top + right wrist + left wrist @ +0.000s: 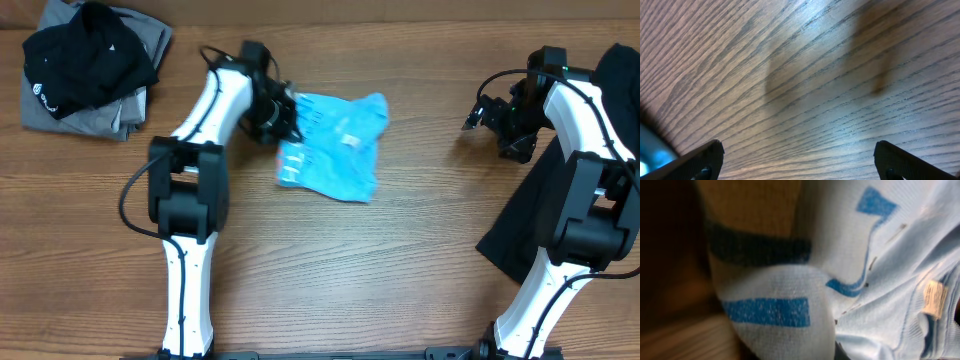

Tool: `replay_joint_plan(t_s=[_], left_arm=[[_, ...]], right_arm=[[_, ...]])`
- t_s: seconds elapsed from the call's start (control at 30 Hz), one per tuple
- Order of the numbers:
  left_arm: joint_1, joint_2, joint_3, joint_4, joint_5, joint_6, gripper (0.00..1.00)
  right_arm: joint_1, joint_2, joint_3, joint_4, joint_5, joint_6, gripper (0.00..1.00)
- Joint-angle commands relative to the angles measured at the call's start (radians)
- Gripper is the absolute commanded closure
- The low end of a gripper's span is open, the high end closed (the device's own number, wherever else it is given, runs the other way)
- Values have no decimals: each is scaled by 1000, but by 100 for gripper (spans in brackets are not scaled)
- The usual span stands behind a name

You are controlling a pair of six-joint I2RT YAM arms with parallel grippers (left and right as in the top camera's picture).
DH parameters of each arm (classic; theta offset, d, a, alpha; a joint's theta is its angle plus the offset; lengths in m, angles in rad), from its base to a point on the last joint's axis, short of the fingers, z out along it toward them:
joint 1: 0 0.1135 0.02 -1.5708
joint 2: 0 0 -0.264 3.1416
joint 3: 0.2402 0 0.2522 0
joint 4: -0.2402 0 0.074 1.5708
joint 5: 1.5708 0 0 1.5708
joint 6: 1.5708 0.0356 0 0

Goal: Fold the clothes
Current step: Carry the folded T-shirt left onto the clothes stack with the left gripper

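1. Far out beyond the left hand's (280, 118) outer side, at the back corner of the surface (400, 270), sits a heap of clothes: a black piece (90, 55) lying on top of a grey piece (105, 112).
2. The left arm (210, 110) reaches forward and across, and its hand is clamped on the left edge of the sky-blue T-shirt (340, 150).
3. In the left wrist view the T-shirt (880, 280) fills nearly the whole picture. A fold of pale blue knit with darker blue print blocks (767, 311) bulges right up against the camera, and a small cream label (935, 299) lies further along the cloth. No finger shows clearly, but this hand is clamped on the cloth.
4. The T-shirt lies folded in a roughly four-sided piece, stretching away from the left hand towards the middle of the surface and well apart from the right hand (478, 113).
5. The right hand (800, 155) hangs over bare wood. Its fingers (700, 160) stand wide apart at the two lower corners of its wrist view, with only wood grain between them.
6. Behind and beneath the right arm, at the hand's outer side, the long black garment (515, 225) lies along the right edge of the surface, partly hidden by the arm.
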State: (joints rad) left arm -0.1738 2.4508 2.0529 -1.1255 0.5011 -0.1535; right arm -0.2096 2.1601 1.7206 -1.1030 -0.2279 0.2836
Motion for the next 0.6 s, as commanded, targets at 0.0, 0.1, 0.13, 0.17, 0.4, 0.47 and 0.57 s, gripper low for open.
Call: replay_joint_plan(t_s=[0.0, 0.1, 0.13, 0.17, 0.4, 0.47, 0.57], left_arm=[[94, 8, 200, -86, -274, 45, 91], [147, 8, 335, -142, -343, 114, 89], [161, 8, 363, -147, -372, 117, 89], [172, 8, 386, -151, -401, 117, 89], [248, 8, 528, -141, -552, 177, 88], [261, 8, 560, -128, -605, 178, 88], [284, 8, 618, -106, -658, 177, 88]], right_arm=[[-3, -3, 0, 2, 10, -10, 0], [-3, -3, 0, 2, 10, -10, 0], [-3, -3, 0, 2, 10, -10, 0], [-3, -3, 0, 2, 10, -10, 0], [-3, -3, 0, 2, 10, -10, 0], [-3, -3, 0, 2, 10, -10, 0], [-3, -3, 0, 2, 10, -10, 0]])
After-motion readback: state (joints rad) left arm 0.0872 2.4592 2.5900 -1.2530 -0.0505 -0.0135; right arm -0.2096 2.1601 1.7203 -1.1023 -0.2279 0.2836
